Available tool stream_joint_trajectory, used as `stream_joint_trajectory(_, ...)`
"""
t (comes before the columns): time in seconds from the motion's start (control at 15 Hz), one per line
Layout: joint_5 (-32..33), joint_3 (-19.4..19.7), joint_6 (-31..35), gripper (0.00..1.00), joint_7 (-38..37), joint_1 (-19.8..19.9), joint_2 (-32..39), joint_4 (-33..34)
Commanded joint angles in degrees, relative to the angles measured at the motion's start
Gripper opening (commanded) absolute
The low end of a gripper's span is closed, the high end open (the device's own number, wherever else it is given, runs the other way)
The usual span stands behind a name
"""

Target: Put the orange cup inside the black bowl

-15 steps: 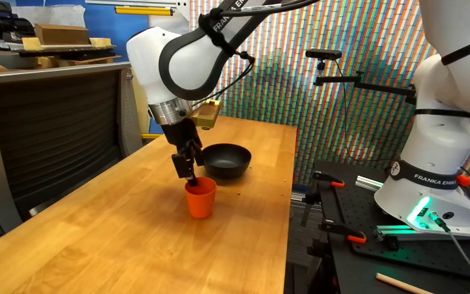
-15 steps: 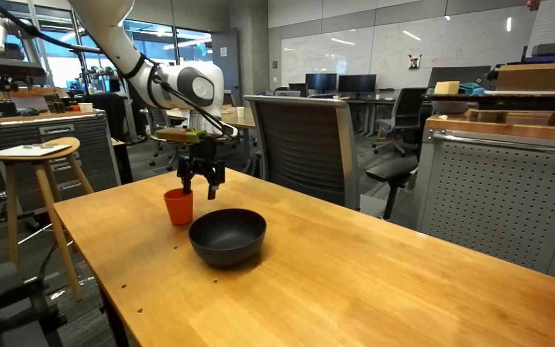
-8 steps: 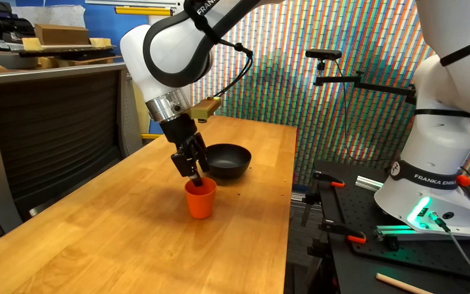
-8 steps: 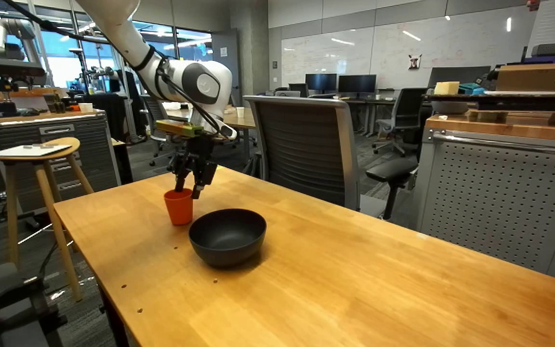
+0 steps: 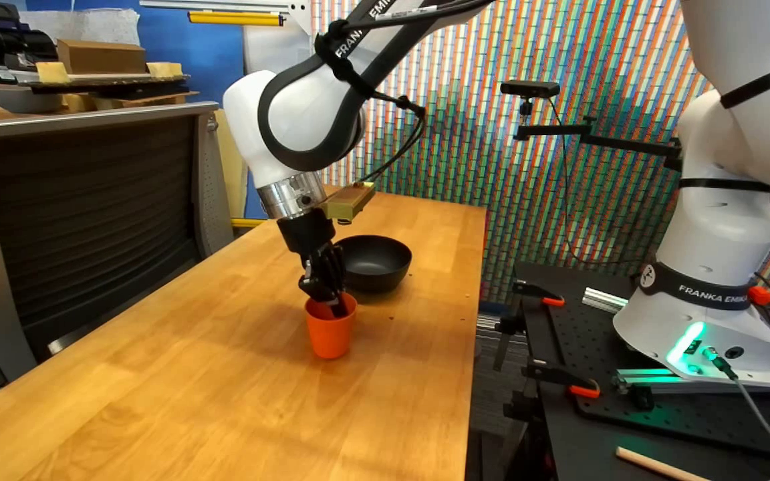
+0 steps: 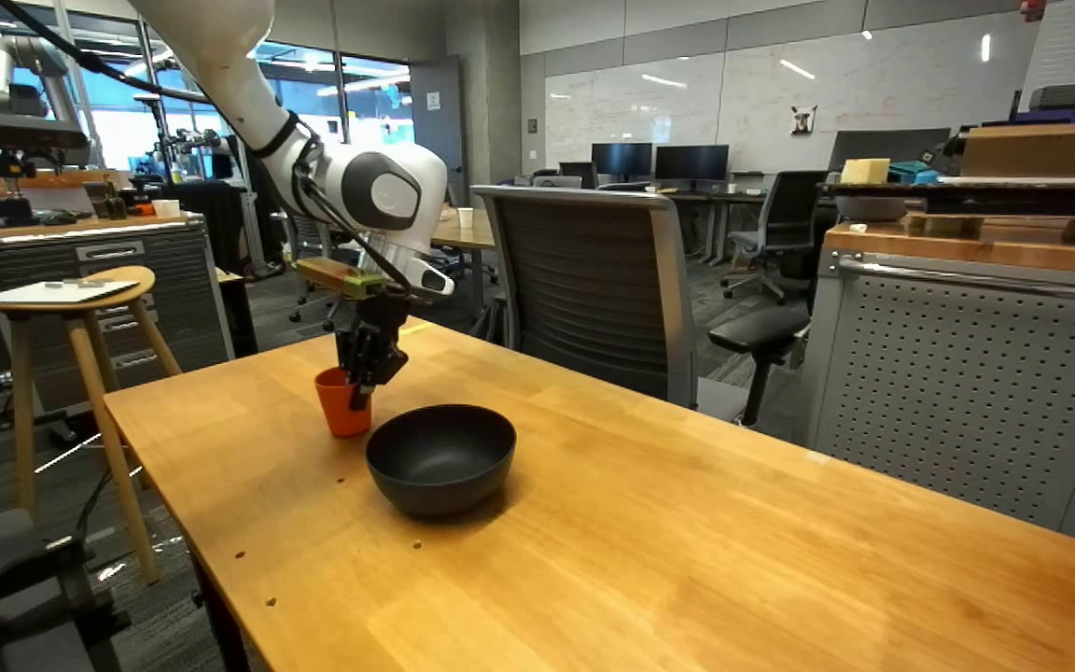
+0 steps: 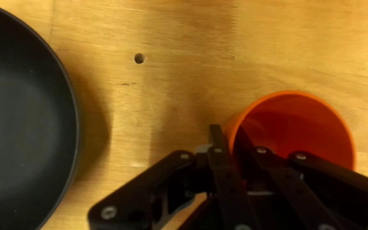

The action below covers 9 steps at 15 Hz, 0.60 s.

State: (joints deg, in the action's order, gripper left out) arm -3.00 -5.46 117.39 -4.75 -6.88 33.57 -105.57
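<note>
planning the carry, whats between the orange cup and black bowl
The wrist view shows one finger of the gripper just outside the orange cup, then partly shadowed wooden tabletop up to the black bowl.

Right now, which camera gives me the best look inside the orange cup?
The wrist view: it looks down into the orange cup, so much of the inside shows, with the gripper straddling the rim. Both exterior views show mostly the cup's outer wall, with the gripper partly blocking the view in.

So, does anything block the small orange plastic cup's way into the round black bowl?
Nothing visible does: between cup and bowl lie wooden tabletop and one finger of the tool. The bowl's rim probably needs clearing.
</note>
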Motion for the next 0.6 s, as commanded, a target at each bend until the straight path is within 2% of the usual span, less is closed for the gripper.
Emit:
stream_joint_trajectory(0.0,-0.8,0.5,3.2,0.0,0.4,0.7,-3.2,-4.8)
stream_joint_trajectory(0.27,0.7,1.8,3.8,0.02,-2.0,0.5,-15.1,-13.5)
stream_joint_trajectory(0.53,3.9,4.4,6.3,0.02,-9.0,0.7,-26.7,-20.5)
